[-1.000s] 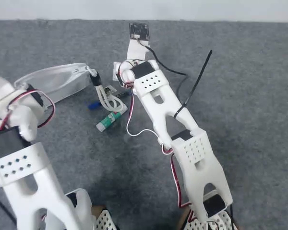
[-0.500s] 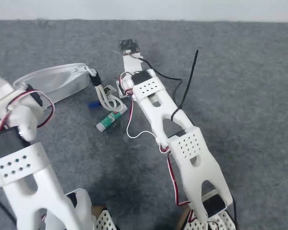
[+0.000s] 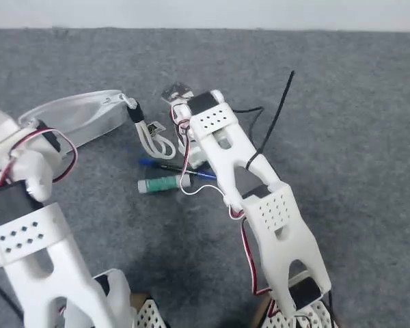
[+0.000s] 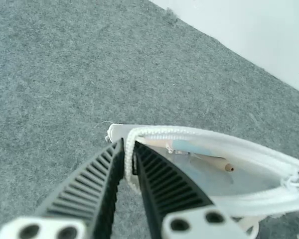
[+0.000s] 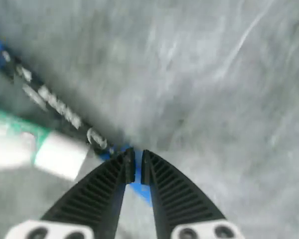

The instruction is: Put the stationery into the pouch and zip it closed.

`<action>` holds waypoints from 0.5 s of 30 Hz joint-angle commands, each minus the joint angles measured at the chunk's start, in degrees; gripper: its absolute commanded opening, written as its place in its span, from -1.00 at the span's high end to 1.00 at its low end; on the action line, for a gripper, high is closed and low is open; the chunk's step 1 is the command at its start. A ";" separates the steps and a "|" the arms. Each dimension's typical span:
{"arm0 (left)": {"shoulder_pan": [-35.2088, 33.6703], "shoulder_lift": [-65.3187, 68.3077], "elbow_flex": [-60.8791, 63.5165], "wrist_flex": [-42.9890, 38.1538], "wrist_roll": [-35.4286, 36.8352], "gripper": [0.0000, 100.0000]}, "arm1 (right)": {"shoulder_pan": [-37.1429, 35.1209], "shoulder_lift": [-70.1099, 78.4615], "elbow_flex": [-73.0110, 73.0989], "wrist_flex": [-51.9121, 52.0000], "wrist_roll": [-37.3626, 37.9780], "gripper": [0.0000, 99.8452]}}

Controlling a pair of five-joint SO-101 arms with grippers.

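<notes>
From above, the pouch (image 3: 75, 117) lies at the far left. The pen (image 3: 165, 166) and a green tube (image 3: 160, 183) lie loose just right of it, a short carry away. In the left wrist view, the left gripper (image 4: 128, 147) is clamped on the pouch's zip edge, probably to steady the mouth, and a pencil (image 4: 212, 161) already sits inside. In the right wrist view, the right gripper (image 5: 134, 155) is pinched together at the pen's blue end, seemingly dragging and turning it along the table.
</notes>
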 commanded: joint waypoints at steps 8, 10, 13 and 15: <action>-5.89 -0.44 -0.66 -3.25 -0.18 0.98 | 1.36 -16.48 1.67 9.19 4.66 0.95; -6.42 -0.26 -0.66 -3.25 -0.18 0.98 | 1.01 -18.95 3.60 9.10 4.48 0.95; -8.00 -0.44 -0.84 -3.52 -0.18 0.98 | 0.48 -22.20 5.80 8.75 4.40 0.95; -10.37 -0.44 -0.84 -4.48 0.00 0.98 | -0.04 -23.34 6.86 7.52 4.31 0.95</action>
